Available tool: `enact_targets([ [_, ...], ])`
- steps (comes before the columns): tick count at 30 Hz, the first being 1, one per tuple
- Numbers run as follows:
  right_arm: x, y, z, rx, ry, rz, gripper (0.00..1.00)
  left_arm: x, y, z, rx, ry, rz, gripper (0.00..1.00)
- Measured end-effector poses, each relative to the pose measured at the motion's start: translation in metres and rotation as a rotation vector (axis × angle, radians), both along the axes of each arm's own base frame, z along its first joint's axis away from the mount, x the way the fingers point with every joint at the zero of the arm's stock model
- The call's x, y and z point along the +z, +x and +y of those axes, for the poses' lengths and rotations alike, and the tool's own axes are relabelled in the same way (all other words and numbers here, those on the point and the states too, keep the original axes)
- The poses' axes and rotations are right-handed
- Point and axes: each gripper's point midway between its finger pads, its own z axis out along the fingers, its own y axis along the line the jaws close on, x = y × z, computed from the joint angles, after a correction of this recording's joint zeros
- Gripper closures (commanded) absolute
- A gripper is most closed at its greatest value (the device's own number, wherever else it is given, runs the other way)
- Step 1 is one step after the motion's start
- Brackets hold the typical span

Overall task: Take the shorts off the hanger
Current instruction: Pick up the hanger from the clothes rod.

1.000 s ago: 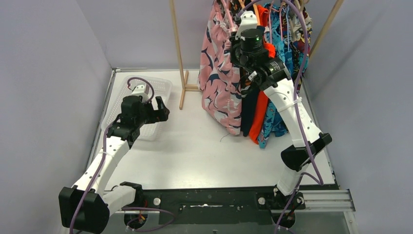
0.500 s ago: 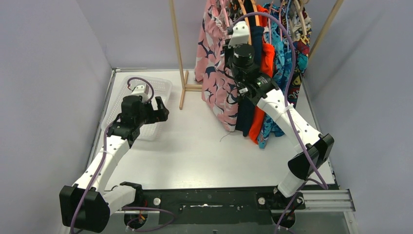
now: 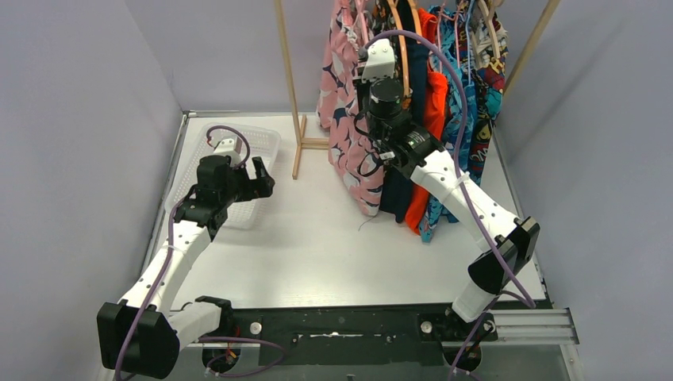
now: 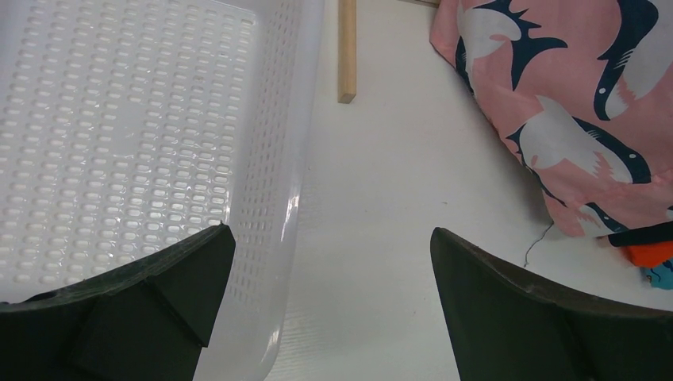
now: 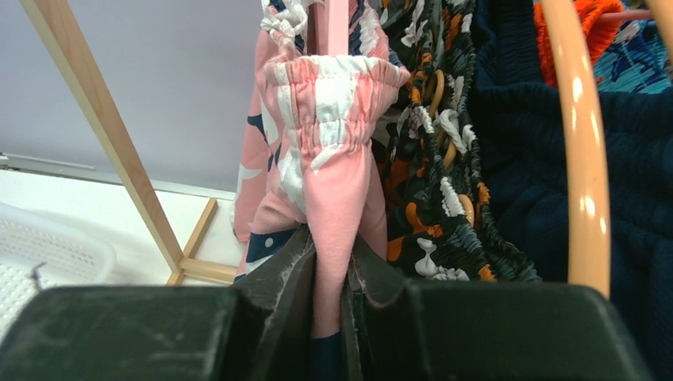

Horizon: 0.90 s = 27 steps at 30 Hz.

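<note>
At ten o'clock on the white table [image 3: 317,246], hovering the left gripper [image 3: 255,178] above the three o'clock rim of the white perforated basket [image 3: 258,143], jaws spread wide, closing on nothing and touching nothing. Showing, in the left wrist view, only the basket's bare slotted floor and side wall beyond the dark fingertips [image 4: 190,270], with table surface, a wooden rack leg and the hem of the pink shorts on the three o'clock side. Up at twelve to one o'clock, reaching the right arm [image 3: 460,190] high into the row of shorts on the wooden rack [image 3: 287,71]. Pinching a fold of the pink shorts [image 5: 333,103] with the right gripper [image 5: 329,254], just under the gathered elastic waistband, jaws squeezed almost together on the cloth. Gripping that pair on its pink hanger [image 5: 337,24], the waistband looped over it straight toward twelve o'clock from the grip. Letting the printed pink legs trail down toward six o'clock, close to the table, though contact there is hard to judge. Leaving, at three o'clock of the pinched pair, the black shorts with orange-white print [image 5: 428,159] pressed against it, then the navy shorts [image 5: 516,159] behind a peach hanger [image 5: 583,159], then the orange-red shorts [image 3: 432,103], the teal-blue patterned shorts [image 3: 460,103] and, farthest toward three o'clock, the comic-print shorts [image 3: 488,79].
</note>
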Motion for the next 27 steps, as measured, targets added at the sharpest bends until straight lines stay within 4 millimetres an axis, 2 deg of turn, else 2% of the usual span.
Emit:
enact_targets([
  [11, 0.035, -0.016, 0.01, 0.03, 0.02, -0.044, 1.0, 0.0, 0.001, 0.002, 0.005, 0.0, 0.0, 0.03],
  [18, 0.017, -0.028, 0.011, 0.054, 0.052, 0.032, 1.0, 0.0, 0.001, 0.002, 0.005, -0.001, 0.0, 0.03],
  [21, 0.004, -0.043, 0.007, 0.084, 0.072, 0.084, 1.0, 0.0, 0.001, 0.002, 0.005, -0.001, 0.0, 0.03],
  [27, -0.024, -0.091, -0.007, 0.187, 0.143, 0.171, 1.0, 0.001, 0.001, 0.002, 0.01, -0.007, 0.0, 0.02],
])
